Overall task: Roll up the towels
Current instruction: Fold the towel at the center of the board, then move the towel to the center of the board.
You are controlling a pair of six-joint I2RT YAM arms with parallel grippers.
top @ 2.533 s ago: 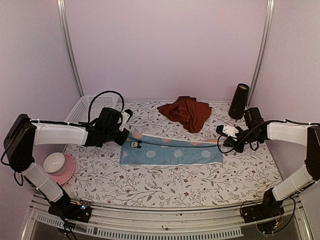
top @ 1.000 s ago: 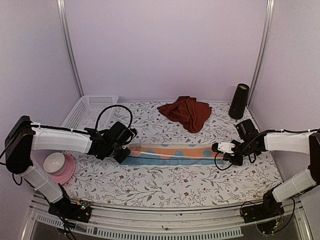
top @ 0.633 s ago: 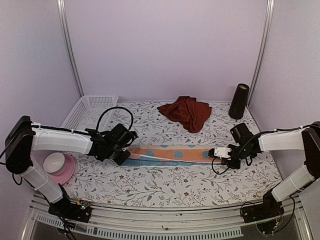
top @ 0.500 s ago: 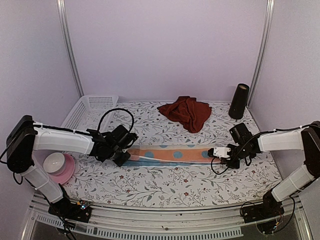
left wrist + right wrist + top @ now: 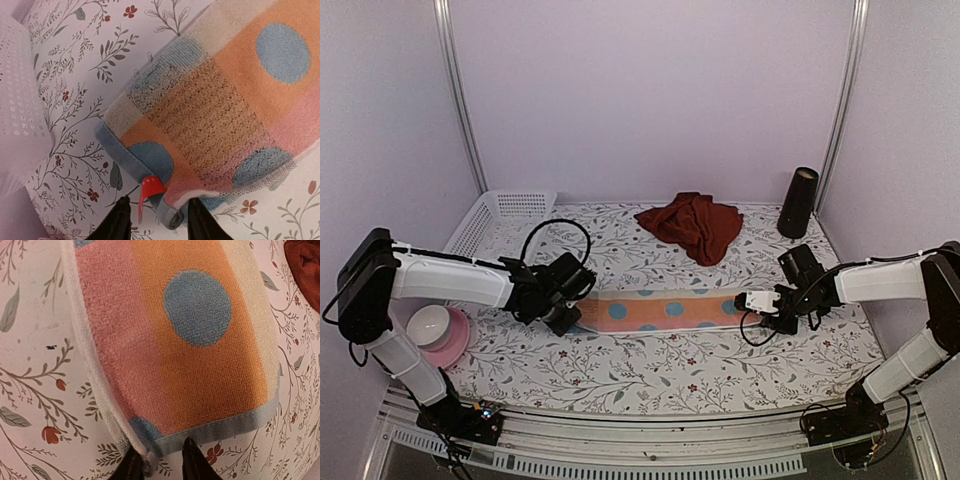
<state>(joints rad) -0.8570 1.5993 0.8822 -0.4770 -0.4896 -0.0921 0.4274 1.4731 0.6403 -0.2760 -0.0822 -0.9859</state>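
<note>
The left jaws stand part open over the left end of the checked towel [image 5: 665, 310]. In the left wrist view their fingertips [image 5: 120, 224] sit on either side of the towel's near corner. The red tag [image 5: 150, 187] is in the gap, and the cloth lies loose between them. The right jaws are narrower, with only a slim gap. Their fingertips [image 5: 192, 460] straddle the corner at the towel's right end, where the white hem [image 5: 90, 370] runs down toward one of them. A little tabletop [image 5: 650, 375] shows between the two tips. I cannot tell whether the hem touches that tip.

The checked towel lies flat as a long folded strip, with orange and pink bands and blue dots facing up. It runs left to right between the two arms. The red towel [image 5: 692, 225] is a crumpled heap toward the far edge, well apart from the strip.

A white basket [image 5: 505, 210] stands at the far left corner, and both towels lie outside it. A white bowl [image 5: 428, 325] sits on a pink plate [image 5: 457, 348] at the near left. A black cylinder [image 5: 798, 203] stands upright at the far right.
</note>
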